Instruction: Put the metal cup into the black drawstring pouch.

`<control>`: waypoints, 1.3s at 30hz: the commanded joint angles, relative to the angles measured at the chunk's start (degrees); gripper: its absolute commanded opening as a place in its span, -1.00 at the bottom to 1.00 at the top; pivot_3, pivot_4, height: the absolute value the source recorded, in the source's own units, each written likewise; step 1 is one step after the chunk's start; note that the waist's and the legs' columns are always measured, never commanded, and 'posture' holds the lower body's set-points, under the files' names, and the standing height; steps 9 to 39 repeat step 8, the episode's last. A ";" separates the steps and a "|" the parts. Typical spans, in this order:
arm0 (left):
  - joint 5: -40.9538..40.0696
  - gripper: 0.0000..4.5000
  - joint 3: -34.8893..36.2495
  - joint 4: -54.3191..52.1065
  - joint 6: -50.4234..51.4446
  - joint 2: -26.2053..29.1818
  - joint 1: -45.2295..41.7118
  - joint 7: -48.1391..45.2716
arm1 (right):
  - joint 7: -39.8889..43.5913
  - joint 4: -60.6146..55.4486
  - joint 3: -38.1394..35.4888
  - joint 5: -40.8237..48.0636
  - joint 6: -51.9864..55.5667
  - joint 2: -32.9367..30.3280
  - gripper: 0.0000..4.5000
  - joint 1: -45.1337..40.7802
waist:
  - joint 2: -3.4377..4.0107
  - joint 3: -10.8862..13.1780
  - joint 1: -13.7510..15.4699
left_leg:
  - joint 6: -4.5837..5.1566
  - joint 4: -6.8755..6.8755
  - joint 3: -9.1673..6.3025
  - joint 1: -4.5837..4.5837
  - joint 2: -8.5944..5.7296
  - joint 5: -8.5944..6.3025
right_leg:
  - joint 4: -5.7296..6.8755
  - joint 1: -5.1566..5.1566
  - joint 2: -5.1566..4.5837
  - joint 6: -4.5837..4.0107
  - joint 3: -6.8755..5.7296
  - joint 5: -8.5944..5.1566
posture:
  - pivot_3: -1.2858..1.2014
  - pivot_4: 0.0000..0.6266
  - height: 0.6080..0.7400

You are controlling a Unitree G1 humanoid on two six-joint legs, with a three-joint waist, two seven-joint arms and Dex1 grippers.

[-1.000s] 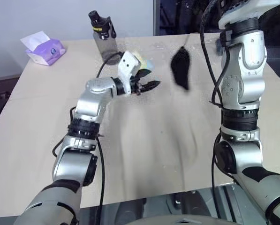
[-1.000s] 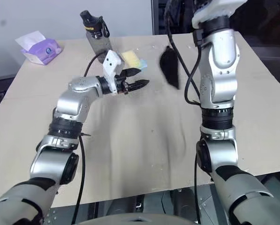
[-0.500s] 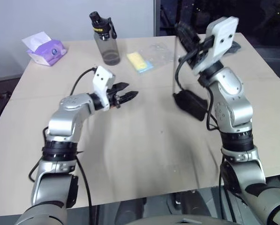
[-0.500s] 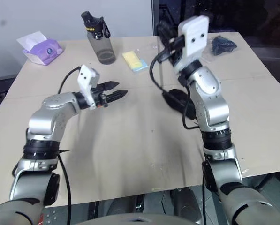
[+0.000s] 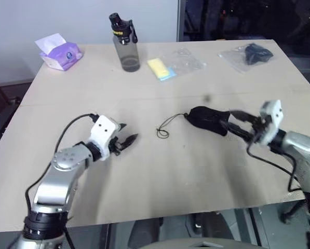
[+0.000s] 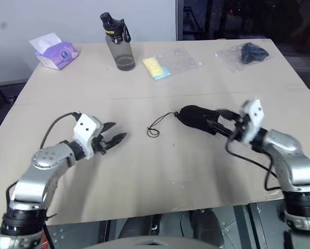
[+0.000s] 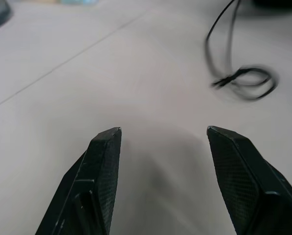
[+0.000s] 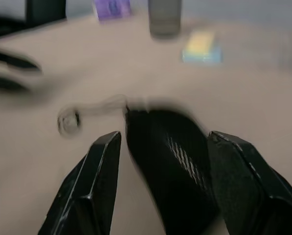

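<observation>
The black drawstring pouch (image 5: 205, 118) lies on its side on the table, right of the middle, bulging. Its thin cord ends in a small loop (image 5: 162, 132) to its left. The metal cup is hidden. My right gripper (image 5: 231, 120) hovers low at the pouch's right end. It is open, and in the right wrist view the pouch (image 8: 170, 156) lies between its spread fingers (image 8: 99, 181). My left gripper (image 6: 119, 133) is low over the near left of the table, pointing toward the cord loop (image 7: 246, 83), open with nothing between its fingers.
At the back of the table (image 5: 160, 181) stand a grey bottle with a black cap (image 5: 125, 45) and a purple tissue pack (image 5: 60, 52). A yellow item in a clear bag (image 5: 165, 67) and a black item in a clear plastic bag (image 5: 249, 53) lie there too.
My right arm came down from high up with the pouch, laid it on the table and opened. My left arm pulled back and down toward the near left. The head view shifted.
</observation>
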 commanded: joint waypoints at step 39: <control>-5.18 0.29 1.87 -4.87 -0.93 -5.48 8.02 1.01 | 17.55 25.56 -3.06 -4.80 -24.52 -0.31 0.25 1.89 | 0.06 -0.04 -0.39 | 0.00 0.00 0.05 0.29 0.21 0.00 | 0.10 0.12 0.32 -0.05 0.10 -0.16 | 0.03 -0.52 1.00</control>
